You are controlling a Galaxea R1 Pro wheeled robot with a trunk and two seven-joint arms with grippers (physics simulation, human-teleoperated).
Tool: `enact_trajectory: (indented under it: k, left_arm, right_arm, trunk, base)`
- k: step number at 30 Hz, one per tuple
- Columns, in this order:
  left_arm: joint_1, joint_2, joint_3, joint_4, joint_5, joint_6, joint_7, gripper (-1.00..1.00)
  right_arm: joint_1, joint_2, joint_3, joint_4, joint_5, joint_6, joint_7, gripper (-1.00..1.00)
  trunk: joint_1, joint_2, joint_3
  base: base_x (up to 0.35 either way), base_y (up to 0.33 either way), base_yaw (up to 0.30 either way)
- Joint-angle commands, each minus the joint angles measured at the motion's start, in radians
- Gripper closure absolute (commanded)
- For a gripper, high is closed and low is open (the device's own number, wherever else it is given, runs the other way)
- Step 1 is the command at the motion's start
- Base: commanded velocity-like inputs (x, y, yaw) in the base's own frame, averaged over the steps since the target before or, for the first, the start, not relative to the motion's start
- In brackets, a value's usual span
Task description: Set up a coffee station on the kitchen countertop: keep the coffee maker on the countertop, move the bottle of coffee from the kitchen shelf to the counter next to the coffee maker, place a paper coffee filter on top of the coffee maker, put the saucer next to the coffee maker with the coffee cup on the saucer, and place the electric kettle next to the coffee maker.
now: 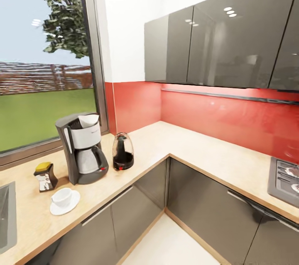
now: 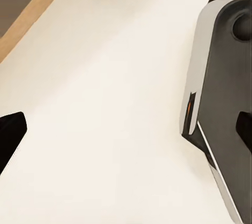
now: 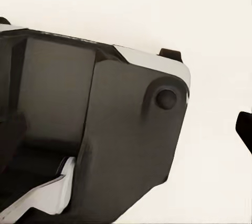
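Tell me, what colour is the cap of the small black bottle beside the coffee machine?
Gold-yellow: the small black squarish bottle of coffee has a yellow cap, clearest in the head view.

Sink [image 1: 5, 215] and stove [image 1: 286, 180] cut by the head view's edges; bottle of coffee [image 1: 45, 176] label perhaps too small to read.

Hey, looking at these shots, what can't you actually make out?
- Sink: cut off by the head view's left edge.
- Stove: cut off by its right edge.
- Bottle of coffee label: too small to read.
- Both grippers' fingers: cut off but for the dark tips, set wide apart at each wrist view's side edges.
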Motion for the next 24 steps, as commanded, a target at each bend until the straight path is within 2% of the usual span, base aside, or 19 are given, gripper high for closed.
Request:
enact_trajectory:
  k: [1,6,14,16,21,24]
  left_arm:
    - [0.001,0.0,0.006,-0.001,-0.002,-0.002,0.0,-1.0]
    - [0.001,-0.001,0.007,-0.001,0.0,-0.003,0.0,-1.0]
    - [0.001,-0.011,0.007,-0.001,0.0,-0.003,0.001,-1.0]
    - [0.001,-0.013,0.007,-0.001,0.0,-0.003,0.001,-1.0]
    - [0.001,-0.016,0.007,-0.001,0.0,-0.003,0.0,-1.0]
    - [0.001,-0.016,0.007,-0.001,0.0,-0.003,0.0,-1.0]
  right_arm:
    - [0.006,0.0,0.008,-0.001,-0.022,0.006,0.002,-1.0]
    - [0.015,-0.002,0.008,-0.002,-0.056,0.006,0.002,-1.0]
    - [0.017,-0.001,0.012,-0.003,-0.058,-0.008,-0.002,-1.0]
    - [0.017,-0.001,0.013,-0.003,-0.058,-0.031,-0.002,-1.0]
    - [0.017,-0.009,0.014,-0.004,-0.055,-0.151,-0.004,-1.0]
    - [0.017,-0.013,0.014,-0.004,-0.054,-0.182,-0.003,-1.0]
  trunk:
    - [0.0,0.0,0.0]
    - [0.0,0.0,0.0]
    - [0.0,0.0,0.0]
    - [0.0,0.0,0.0]
    - [0.0,0.0,0.0]
    - [0.0,0.0,0.0]
  base:
    - [0.0,0.0,-0.172]
    - [0.0,0.0,-0.063]
    - [0.0,0.0,-0.006]
    - [0.0,0.0,0.0]
    - [0.0,0.0,0.0]
    - [0.0,0.0,0.0]
